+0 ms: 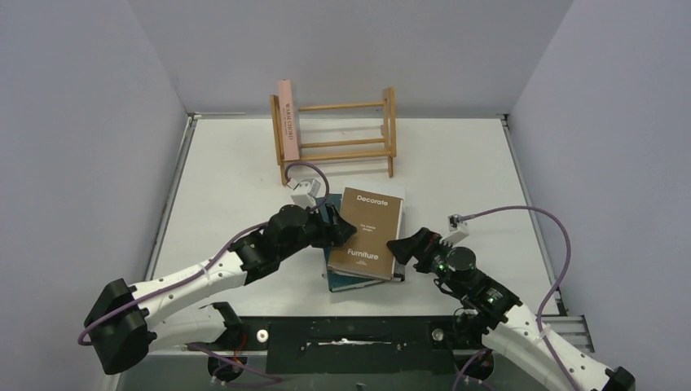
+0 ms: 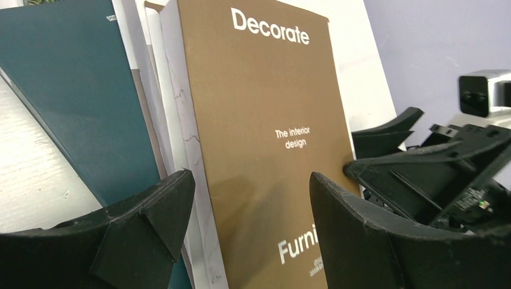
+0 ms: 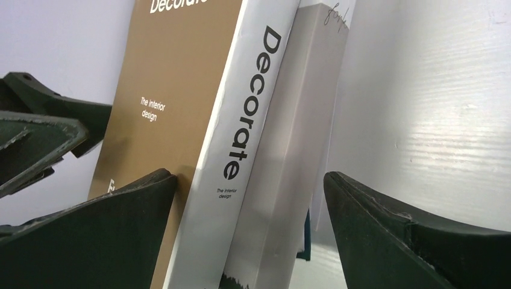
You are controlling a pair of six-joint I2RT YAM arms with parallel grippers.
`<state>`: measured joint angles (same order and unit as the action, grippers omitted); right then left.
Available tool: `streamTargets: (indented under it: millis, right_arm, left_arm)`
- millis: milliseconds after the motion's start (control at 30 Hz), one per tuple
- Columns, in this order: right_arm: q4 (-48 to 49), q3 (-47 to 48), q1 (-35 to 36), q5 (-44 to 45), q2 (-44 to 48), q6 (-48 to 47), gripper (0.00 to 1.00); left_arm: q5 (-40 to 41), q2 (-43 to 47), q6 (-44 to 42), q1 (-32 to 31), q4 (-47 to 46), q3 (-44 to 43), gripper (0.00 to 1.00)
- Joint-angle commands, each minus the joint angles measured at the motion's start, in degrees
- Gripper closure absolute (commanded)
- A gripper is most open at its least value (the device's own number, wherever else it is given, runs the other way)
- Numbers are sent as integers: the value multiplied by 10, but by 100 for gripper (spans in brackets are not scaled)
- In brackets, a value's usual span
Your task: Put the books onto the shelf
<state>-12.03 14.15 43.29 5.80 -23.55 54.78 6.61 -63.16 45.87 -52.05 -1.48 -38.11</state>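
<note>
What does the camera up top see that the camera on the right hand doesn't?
Only the top view shows the shelf with the pink book standing at its left end. Only the right wrist view shows the white spine of the brown book, with black letters, and the grey book right under it. Both show the brown book's cover and the left gripper at its edge.

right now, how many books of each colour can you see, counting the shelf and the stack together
pink book: 1, standing in the shelf
brown book: 1, top of the stack
grey book: 1
teal book: 1
total: 4
</note>
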Motion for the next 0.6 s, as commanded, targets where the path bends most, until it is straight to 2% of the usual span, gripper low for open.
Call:
streamTargets:
  millis: [0, 233, 567]
  right_arm:
    - [136, -42, -52, -100, -12, -1, 2]
    - [241, -45, -55, -160, -80, -14, 2]
    - [337, -23, -55, -206, -179, -24, 2]
  left_arm:
    - [4, 24, 0, -2, -21, -1, 30]
    - [1, 21, 1, -3, -26, 2, 30]
    - [10, 39, 4, -2, -16, 18, 30]
